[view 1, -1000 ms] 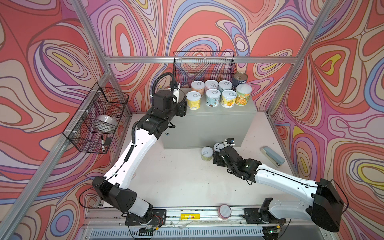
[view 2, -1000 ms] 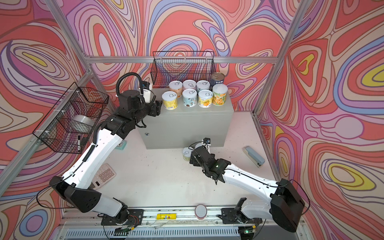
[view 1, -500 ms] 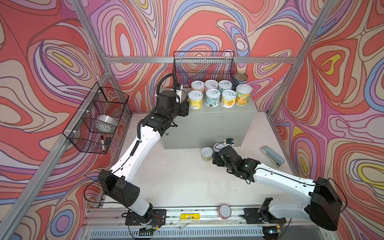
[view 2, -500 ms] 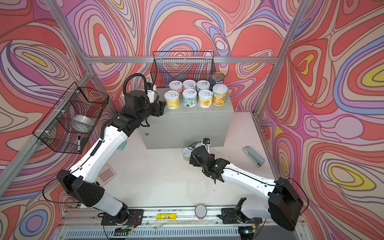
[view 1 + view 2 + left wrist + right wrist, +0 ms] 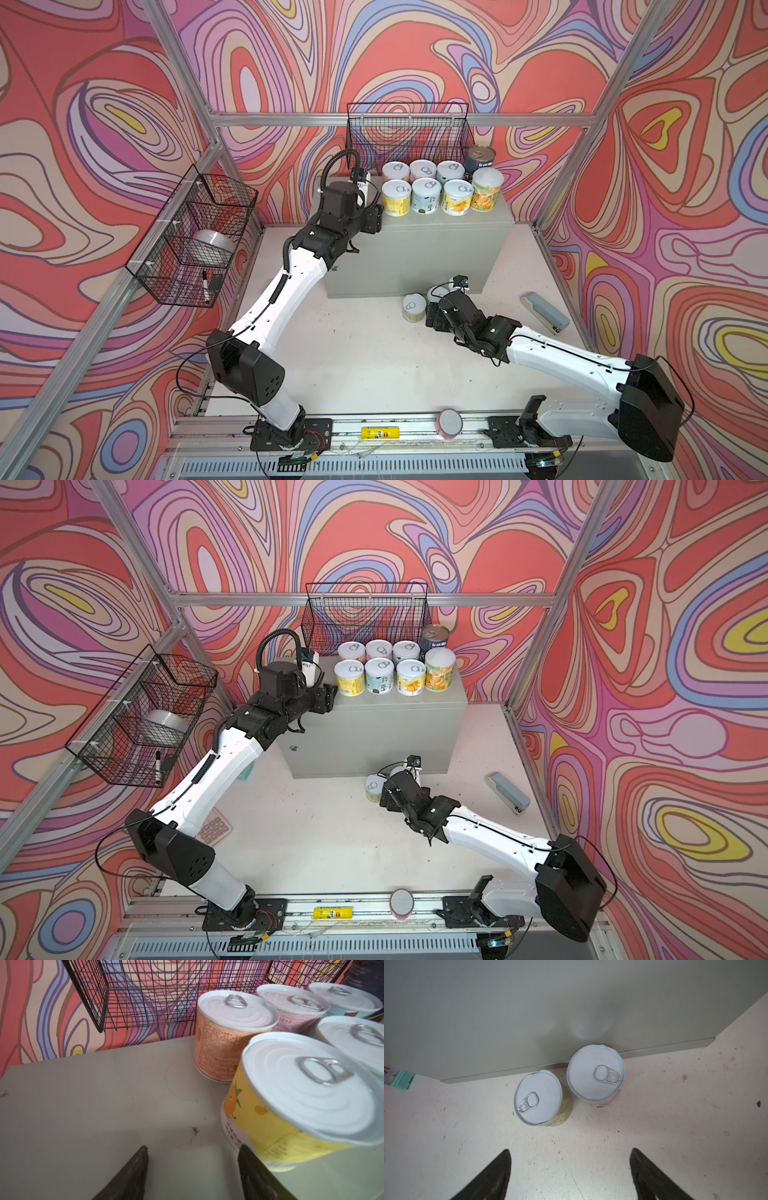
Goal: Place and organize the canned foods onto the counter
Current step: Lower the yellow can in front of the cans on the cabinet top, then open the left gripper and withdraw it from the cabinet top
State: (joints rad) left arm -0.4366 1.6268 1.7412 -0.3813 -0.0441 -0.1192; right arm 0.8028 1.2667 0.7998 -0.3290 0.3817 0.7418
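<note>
The grey counter (image 5: pixel 415 245) carries several canned foods in two rows, with a yellow can (image 5: pixel 396 199) at the left end, an orange-fruit can (image 5: pixel 486 195) and a dark-blue can (image 5: pixel 479 160) at the right. My left gripper (image 5: pixel 376 218) hovers open and empty over the bare left part of the counter top (image 5: pixel 93 1095); one finger touches the yellow can (image 5: pixel 291 1105). Two more cans stand on the table against the counter's front: a yellow-green one (image 5: pixel 538 1098) and a pink one (image 5: pixel 596 1073). My right gripper (image 5: pixel 571 1150) is open just short of them, holding nothing.
A wire basket (image 5: pixel 407 133) hangs on the back wall above the cans. Another basket (image 5: pixel 191 237) on the left wall holds a tape roll and marker. A stapler (image 5: pixel 544 311) lies right. A pink roll (image 5: pixel 449 423) and yellow tube (image 5: pixel 380 433) sit on the front rail. A calculator (image 5: pixel 214 831) lies left.
My left gripper has slid right along the counter top, and the yellow can has shifted right, closer to its row. The right arm has hardly moved.
</note>
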